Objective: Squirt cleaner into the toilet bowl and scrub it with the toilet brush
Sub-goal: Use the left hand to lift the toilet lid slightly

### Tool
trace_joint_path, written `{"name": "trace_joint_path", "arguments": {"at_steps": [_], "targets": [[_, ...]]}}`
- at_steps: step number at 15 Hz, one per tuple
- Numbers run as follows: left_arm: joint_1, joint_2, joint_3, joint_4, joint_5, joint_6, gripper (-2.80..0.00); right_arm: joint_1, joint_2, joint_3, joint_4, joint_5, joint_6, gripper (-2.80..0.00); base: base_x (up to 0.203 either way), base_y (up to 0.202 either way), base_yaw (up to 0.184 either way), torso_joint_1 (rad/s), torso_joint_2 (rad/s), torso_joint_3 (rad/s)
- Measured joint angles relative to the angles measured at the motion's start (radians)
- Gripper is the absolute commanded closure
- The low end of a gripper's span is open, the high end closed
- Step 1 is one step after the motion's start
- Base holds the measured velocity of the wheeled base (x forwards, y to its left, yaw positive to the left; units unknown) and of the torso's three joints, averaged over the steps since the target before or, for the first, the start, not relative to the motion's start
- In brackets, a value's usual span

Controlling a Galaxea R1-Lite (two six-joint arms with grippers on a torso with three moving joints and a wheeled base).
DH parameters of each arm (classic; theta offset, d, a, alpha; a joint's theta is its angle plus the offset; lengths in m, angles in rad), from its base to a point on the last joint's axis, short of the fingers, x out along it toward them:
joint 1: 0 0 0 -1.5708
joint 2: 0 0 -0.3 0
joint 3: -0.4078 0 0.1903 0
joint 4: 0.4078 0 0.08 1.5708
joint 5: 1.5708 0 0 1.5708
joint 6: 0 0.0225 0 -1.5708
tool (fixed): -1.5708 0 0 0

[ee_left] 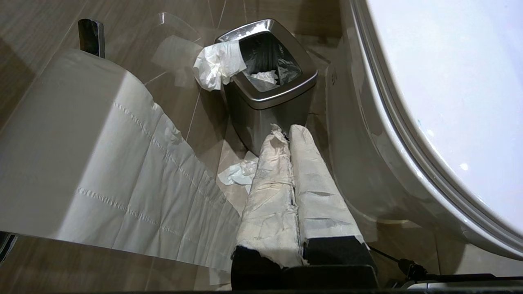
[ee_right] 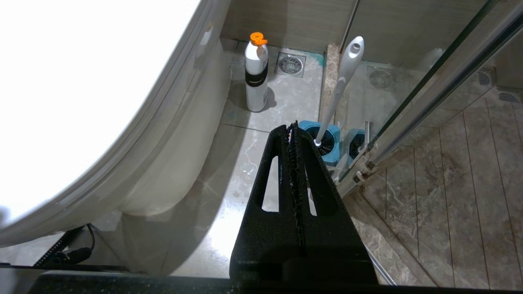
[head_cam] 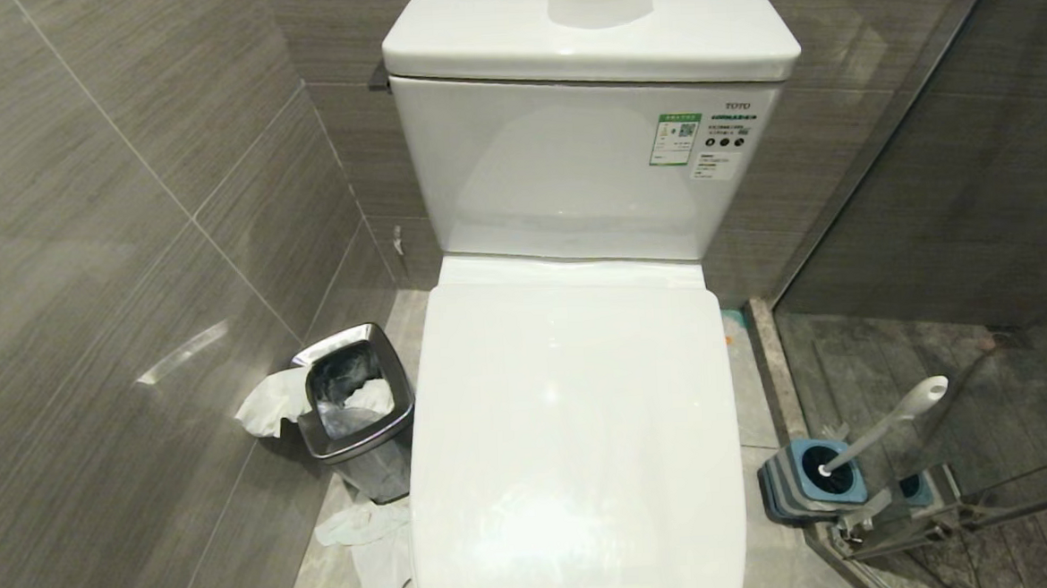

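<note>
- Toilet bowl [head_cam: 576, 435] filling the centre of the head view, white lid down over the seat, cistern [head_cam: 588, 165] behind it at the top of the frame.
- Toilet brush [head_cam: 889, 425] at lower right of the head view, handle tilted up toward the right, head sunk in a squarish blue holder [head_cam: 811, 485] on the floor just beside the glass shower screen [head_cam: 976, 216].
- Steel bin [head_cam: 355, 410] at lower left of the head view, near the bowl's side, tissue [head_cam: 269, 401] draped over its rim and more paper on the floor.
- Neither arm visible in the head view.
- Left end effector [ee_left: 288, 134] closed, 2 fingers wrapped in white paper pressed together, gripping nothing; bin just past the tips, bowl's side at the right of that frame, toilet roll [ee_left: 81, 155] at the left.
- Right end effector [ee_right: 293, 130] closed, black fingers meeting along 1 seam, empty; brush and holder just beyond the tips, apart from them.
- White bottle with orange cap [ee_right: 256, 73] upright on the floor further off, close to the bowl's base and a floor drain [ee_right: 290, 64].
</note>
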Motion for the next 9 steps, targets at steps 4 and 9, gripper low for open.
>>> {"name": "trace_joint_path", "arguments": {"at_steps": [4, 9], "targets": [[0.000, 0.000, 0.000, 0.000, 0.000, 0.000, 0.00, 0.000, 0.000, 0.000, 0.000, 0.000, 0.000, 0.00, 0.000, 0.000, 0.000, 0.000, 0.00, 0.000], [0.000, 0.000, 0.000, 0.000, 0.000, 0.001, 0.00, 0.001, 0.000, 0.000, 0.000, 0.000, 0.000, 0.00, 0.000, 0.000, 0.000, 0.000, 0.00, 0.000]]}}
